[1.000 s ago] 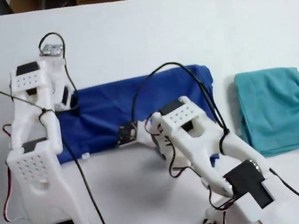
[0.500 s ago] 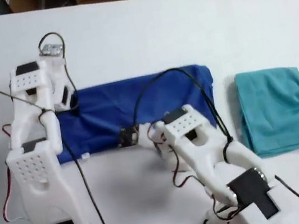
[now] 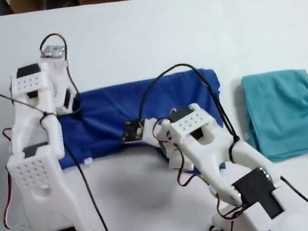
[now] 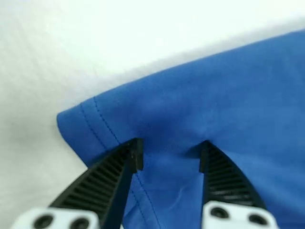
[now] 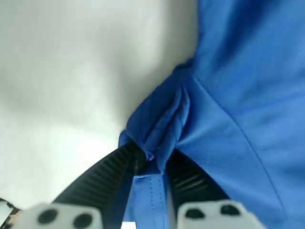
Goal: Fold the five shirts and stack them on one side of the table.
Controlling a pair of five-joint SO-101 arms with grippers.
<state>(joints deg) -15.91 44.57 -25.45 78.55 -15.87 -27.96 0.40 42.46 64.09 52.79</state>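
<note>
Fold in hand, on the blue shirt, which lies as a long band across the table. Right gripper: fingers pressed together on a bunched tuck of the shirt's edge, cloth gathered into a ridge right at the tips. Bare table lies off one finger's side, and the smooth body of the shirt runs off the other finger's side and on past the tips. Left gripper: fingers spread, tips set down on the shirt near its end, a span of flat cloth between them and not yet nipped. The stitched corner sits just outside one finger, with bare table beyond it. My reading is one end caught and the other only straddled. The next move likely calls for the left fingers to close on that span, then both ends to lift together and carry across so the band doubles on itself. Room: open table lies past the stitched corner. The folded teal shirt lies well apart from the right fingers, just beyond the blue shirt's far end, and it looks like the start of the stack, so the carry should stay clear of it. Risk: the bunched tuck may leave a crease.
</note>
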